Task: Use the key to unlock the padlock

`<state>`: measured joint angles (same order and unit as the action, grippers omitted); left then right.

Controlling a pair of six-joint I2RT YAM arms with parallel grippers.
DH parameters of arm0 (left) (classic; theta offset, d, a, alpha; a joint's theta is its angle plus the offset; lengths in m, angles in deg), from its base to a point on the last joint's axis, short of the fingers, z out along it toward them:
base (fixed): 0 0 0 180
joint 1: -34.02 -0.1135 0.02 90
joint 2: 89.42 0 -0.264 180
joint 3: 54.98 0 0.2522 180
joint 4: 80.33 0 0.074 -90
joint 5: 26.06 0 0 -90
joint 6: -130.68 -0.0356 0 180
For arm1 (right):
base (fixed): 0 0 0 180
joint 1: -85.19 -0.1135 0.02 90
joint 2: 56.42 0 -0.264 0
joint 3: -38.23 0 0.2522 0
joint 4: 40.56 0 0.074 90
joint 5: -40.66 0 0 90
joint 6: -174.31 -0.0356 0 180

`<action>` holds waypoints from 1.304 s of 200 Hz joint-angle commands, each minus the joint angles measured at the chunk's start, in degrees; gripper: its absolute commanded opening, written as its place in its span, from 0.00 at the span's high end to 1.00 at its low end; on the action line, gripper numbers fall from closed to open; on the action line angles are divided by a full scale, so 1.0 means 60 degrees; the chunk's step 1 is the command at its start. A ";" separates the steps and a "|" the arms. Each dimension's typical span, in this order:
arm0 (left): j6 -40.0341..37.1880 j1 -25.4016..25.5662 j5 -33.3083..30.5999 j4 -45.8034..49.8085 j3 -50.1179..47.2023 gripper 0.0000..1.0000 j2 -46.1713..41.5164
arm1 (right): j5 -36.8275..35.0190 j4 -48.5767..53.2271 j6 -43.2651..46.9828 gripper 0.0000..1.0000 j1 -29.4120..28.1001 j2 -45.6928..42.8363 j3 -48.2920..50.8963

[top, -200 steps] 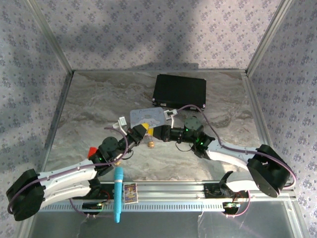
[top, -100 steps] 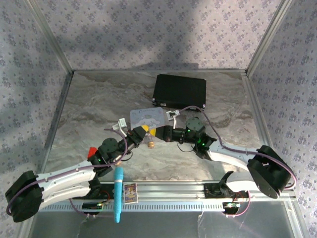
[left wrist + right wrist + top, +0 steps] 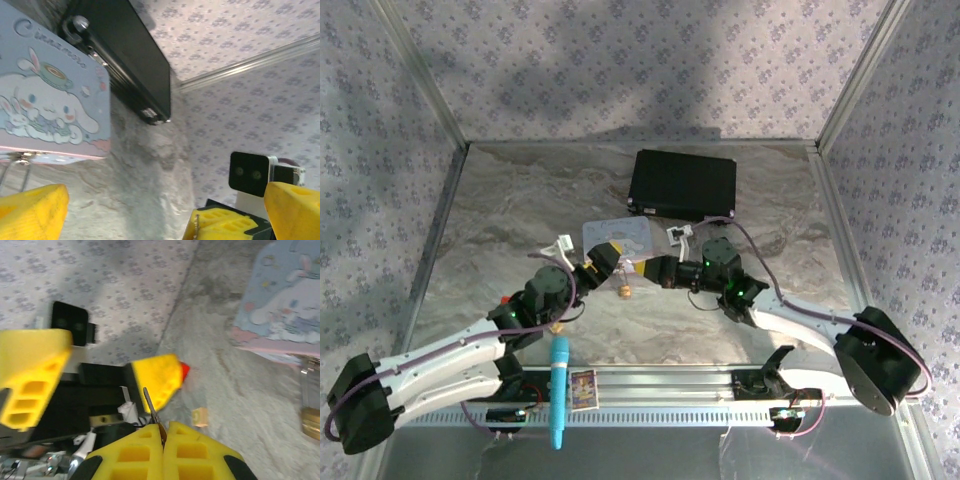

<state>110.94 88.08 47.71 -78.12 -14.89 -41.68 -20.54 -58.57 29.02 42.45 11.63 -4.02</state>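
With the left hand [image 3: 165,195] spread wide and empty, the tiny brass padlock [image 3: 623,291] sits unheld on the table [image 3: 500,200] near the pastel tin [image 3: 618,235], so the key [image 3: 151,407], pinched in the right hand [image 3: 162,430], may shove it aside or twist loose.

Padlock [image 3: 623,291] beside pastel tin [image 3: 620,235], black box [image 3: 682,185] behind, blue pen [image 3: 560,392] nearest

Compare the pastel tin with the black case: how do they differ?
The pastel tin is pale blue with a cartoon bunny print; the black case is plain black. The tin is smaller than the case. On the table, the tin lies near the middle, the case farther back. Both lie flat.
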 commanded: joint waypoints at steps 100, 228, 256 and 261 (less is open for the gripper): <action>-0.3206 -0.0359 0.1093 0.1646 0.1359 0.25 0.4132 | -0.2075 0.4161 0.1489 1.00 0.0034 -0.0619 0.0189; -0.3520 -0.0480 0.1243 0.0123 0.1367 0.43 0.6651 | -0.2060 0.3905 0.1460 1.00 0.0091 -0.0512 0.0486; -0.3586 -0.0292 0.1062 0.0265 0.1453 0.51 0.6793 | -0.2016 0.3763 0.1447 1.00 0.0076 -0.0252 0.0482; -0.3605 -0.0263 0.1037 0.0329 0.1473 0.54 0.6821 | -0.2015 0.3746 0.1443 1.00 0.0078 -0.0203 0.0486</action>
<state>90.59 85.42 55.52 -77.05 -7.61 -1.72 -32.04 -35.20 37.04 42.58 9.03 -1.49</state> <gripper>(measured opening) 0.502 0.051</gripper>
